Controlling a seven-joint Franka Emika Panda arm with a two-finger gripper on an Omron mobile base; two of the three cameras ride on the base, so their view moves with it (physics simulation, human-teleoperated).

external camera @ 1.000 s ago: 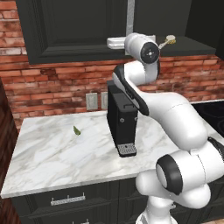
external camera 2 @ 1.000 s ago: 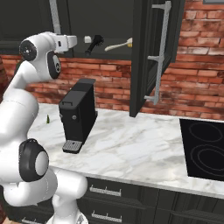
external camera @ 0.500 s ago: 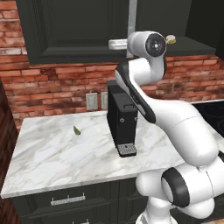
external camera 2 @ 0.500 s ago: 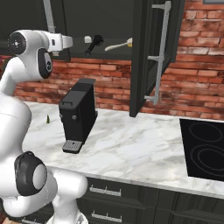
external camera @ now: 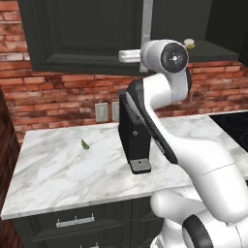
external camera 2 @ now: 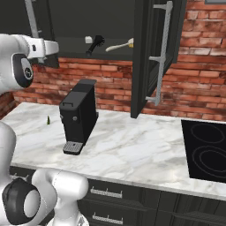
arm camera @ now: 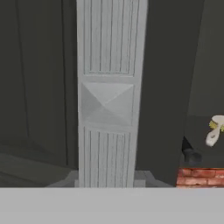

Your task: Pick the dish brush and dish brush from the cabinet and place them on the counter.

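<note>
The cabinet point(external camera: 87, 34) has its left door partly open and its right door point(external camera 2: 148, 53) swung open. On the shelf inside lie the black dish brush point(external camera 2: 95, 44) and the cream dish brush point(external camera 2: 118, 44), whose tan head point(external camera: 189, 44) peeks past my wrist. My gripper point(external camera: 121, 56) point(external camera 2: 58, 47) points at the lower end of the left door's silver bar handle point(external camera: 147, 24) point(arm camera: 107, 100), which stands very close in the hand view. The fingertips are hidden. Both brushes lie well to the right of the hand. The white marble counter point(external camera: 58, 169) lies below.
A black coffee machine point(external camera: 133, 131) point(external camera 2: 79, 112) stands on the counter under the cabinet. A small green item point(external camera: 85, 144) lies to its left. A black cooktop point(external camera 2: 207, 150) is set in the counter at right. A small white block point(external camera 2: 88, 39) sits beside the black brush.
The hand has dropped a little and drawn back with the left door's handle, while the wrist and elbow swung. The brushes and right door have not moved, but the left door has swung further open.
</note>
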